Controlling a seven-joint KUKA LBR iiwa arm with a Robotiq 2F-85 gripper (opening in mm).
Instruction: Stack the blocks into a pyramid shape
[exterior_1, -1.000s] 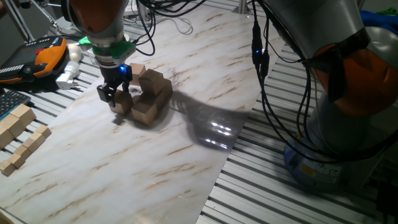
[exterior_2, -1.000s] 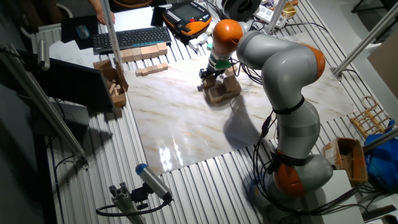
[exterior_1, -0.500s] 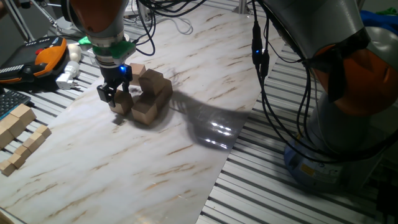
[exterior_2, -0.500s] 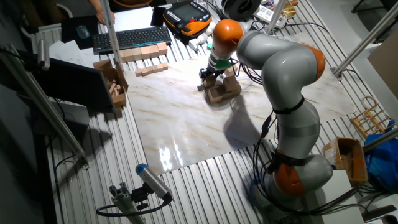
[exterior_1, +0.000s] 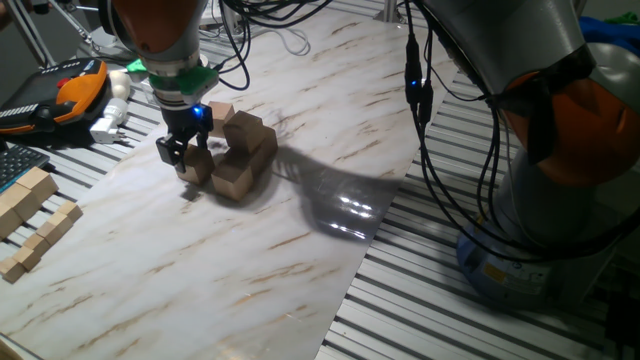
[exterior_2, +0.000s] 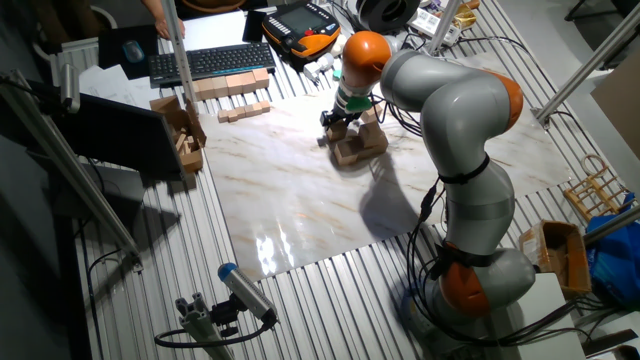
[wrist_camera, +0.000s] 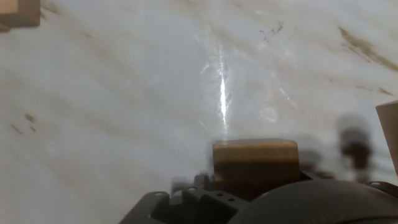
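**A:** Where is the gripper (exterior_1: 185, 152) just now?

**B:** Low over the marble board (exterior_1: 250, 250), at the left end of the blocks (exterior_1: 240, 155). In the one fixed view its dark fingers (exterior_1: 166, 151) straddle a single cube (exterior_1: 196, 165) that sits on the board, with a finger on either side of it.

**A:** Clamped on it, then?

**B:** It looks that way. The hand view shows that cube (wrist_camera: 255, 160) right between the fingers and filling the gap (though the contact itself is blurred, so I would not swear to how firm the squeeze is).

**A:** And the rest of the cubes?

**B:** Bunched just to the right of the held one. A front cube (exterior_1: 235, 178) lies on the board touching or nearly touching it, and another one (exterior_1: 250, 133) sits higher, on top of the lower ones. One more cube (exterior_1: 220, 112) stands behind the gripper, near the blue light on the wrist. I cannot count all six from these angles.

**A:** The other fixed view?

**B:** It shows the same cluster (exterior_2: 358, 143) at the far side of the board, with the gripper (exterior_2: 336, 122) down at its left end. Off the board to the left lie rows of paler wooden pieces (exterior_2: 230, 86) beside a keyboard (exterior_2: 200, 62).
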